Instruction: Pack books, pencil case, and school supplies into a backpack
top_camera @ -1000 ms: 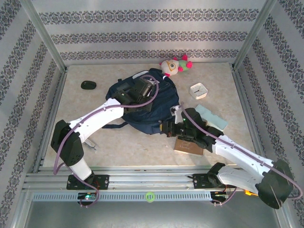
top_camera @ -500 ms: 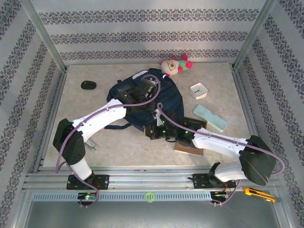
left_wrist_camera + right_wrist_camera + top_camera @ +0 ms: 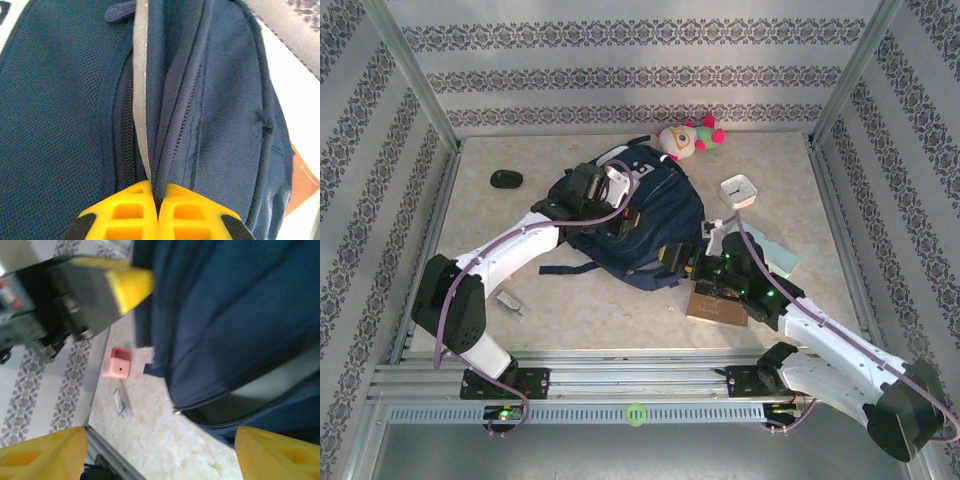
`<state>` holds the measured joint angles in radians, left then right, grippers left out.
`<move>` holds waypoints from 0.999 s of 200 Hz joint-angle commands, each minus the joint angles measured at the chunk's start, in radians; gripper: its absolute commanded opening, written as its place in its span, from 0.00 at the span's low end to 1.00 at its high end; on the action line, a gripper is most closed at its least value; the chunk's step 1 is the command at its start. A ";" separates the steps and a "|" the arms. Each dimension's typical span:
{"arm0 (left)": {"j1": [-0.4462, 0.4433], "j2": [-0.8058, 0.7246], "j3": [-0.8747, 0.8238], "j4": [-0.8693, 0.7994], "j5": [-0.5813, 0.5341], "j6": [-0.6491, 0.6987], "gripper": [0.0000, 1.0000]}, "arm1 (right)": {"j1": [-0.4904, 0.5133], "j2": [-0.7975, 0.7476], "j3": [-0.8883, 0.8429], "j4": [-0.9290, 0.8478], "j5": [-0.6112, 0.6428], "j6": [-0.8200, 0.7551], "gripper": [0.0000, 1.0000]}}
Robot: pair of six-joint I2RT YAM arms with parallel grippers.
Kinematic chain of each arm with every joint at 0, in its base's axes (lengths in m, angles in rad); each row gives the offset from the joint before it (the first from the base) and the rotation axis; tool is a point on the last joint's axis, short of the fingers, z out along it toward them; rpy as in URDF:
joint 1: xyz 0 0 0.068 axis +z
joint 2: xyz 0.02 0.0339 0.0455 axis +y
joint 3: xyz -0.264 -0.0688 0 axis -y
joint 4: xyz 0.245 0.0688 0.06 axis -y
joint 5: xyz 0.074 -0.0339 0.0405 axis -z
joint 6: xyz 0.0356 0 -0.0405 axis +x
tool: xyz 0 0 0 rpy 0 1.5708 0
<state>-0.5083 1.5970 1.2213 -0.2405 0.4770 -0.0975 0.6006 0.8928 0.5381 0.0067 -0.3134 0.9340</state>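
The left jaws pinch a fold of the backpack (image 3: 655,215); the right jaws stand spread at its four-o'clock edge.

A pale stuffed toy (image 3: 685,138) with pink and green bits lies at the upper middle of the table (image 3: 610,310). A square white clock (image 3: 739,190) sits to its lower right. A black oval object (image 3: 505,179) rests at the upper left, and a small grey piece (image 3: 510,301) lies lower left.

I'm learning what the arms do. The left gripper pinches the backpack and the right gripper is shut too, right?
Not quite. The left gripper pinches the backpack, but the right gripper is open: the right wrist view shows its jaws far apart.
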 commanded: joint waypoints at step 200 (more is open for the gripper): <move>0.053 -0.455 -0.311 0.021 -0.035 -0.110 0.65 | 0.043 0.353 0.139 0.598 0.155 0.164 0.00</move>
<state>-0.4671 1.2346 0.9958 -0.1749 0.5133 -0.1318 0.6258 1.2503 0.6064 0.5358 -0.2531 1.1206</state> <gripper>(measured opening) 0.649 0.089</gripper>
